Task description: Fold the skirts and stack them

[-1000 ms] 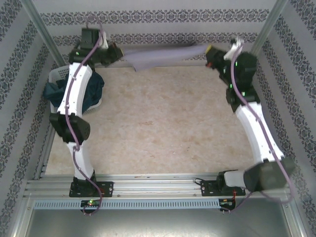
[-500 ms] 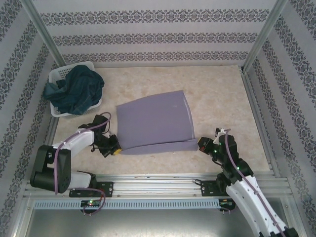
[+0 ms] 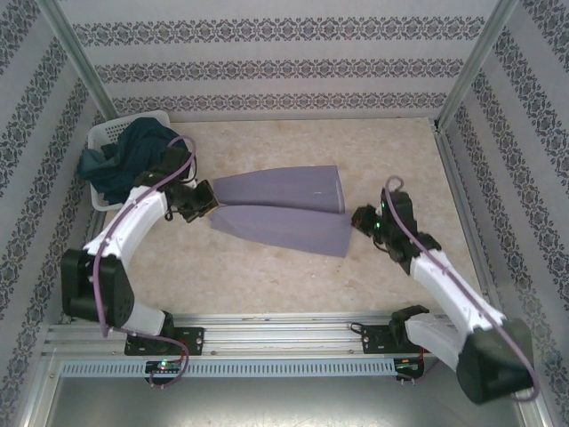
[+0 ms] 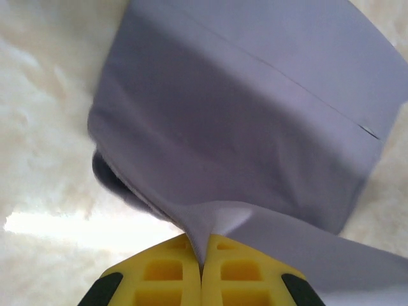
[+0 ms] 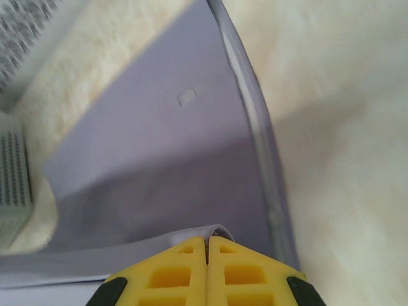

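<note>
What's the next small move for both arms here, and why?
Probably carry the held edge away from the bases to the skirt's far edge, then lower it. The left pincer and right pincer are each shut on a near corner of the lavender skirt, and the lifted half stops short of that edge.

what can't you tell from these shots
- Top view: whatever lies under the teal skirt in the basket; heaped cloth covers it.
- Left wrist view: lavender skirt corner, pinched inside the left fingers.
- Right wrist view: its near edge, tucked behind the right fingers.
</note>
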Motion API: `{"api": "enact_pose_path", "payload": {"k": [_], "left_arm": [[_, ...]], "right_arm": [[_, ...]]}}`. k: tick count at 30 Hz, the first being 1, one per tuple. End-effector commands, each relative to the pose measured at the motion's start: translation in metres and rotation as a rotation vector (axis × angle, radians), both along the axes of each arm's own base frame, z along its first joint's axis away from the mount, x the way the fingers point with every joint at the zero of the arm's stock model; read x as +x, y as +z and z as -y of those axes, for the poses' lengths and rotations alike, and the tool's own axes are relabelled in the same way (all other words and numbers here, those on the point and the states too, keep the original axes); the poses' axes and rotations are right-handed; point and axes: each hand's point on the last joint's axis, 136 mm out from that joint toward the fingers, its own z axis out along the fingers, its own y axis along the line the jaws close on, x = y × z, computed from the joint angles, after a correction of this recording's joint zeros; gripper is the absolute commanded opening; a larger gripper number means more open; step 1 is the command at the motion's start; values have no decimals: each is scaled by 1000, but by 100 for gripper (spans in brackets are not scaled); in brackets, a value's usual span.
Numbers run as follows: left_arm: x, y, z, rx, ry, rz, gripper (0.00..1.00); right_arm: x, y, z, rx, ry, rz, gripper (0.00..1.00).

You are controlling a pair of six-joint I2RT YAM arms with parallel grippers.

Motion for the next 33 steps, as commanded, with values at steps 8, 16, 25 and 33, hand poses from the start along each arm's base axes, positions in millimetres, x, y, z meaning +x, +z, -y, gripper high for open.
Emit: {"api": "enact_pose_path", "payload": {"k": [8, 16, 25, 33], "left_arm": [[94, -14, -11, 114, -30, 51, 0], [124, 6, -8, 116, -36, 118, 0], [139, 9, -8, 112, -49, 147, 1], [157, 0, -15, 154, -47, 130, 1]], "right_arm": [[129, 6, -7, -30, 63, 55, 0], [167, 32, -11, -33, 98, 116, 0], [187, 44, 3, -47, 93, 148, 0], [211, 34, -8, -32, 165, 125, 0]]}}
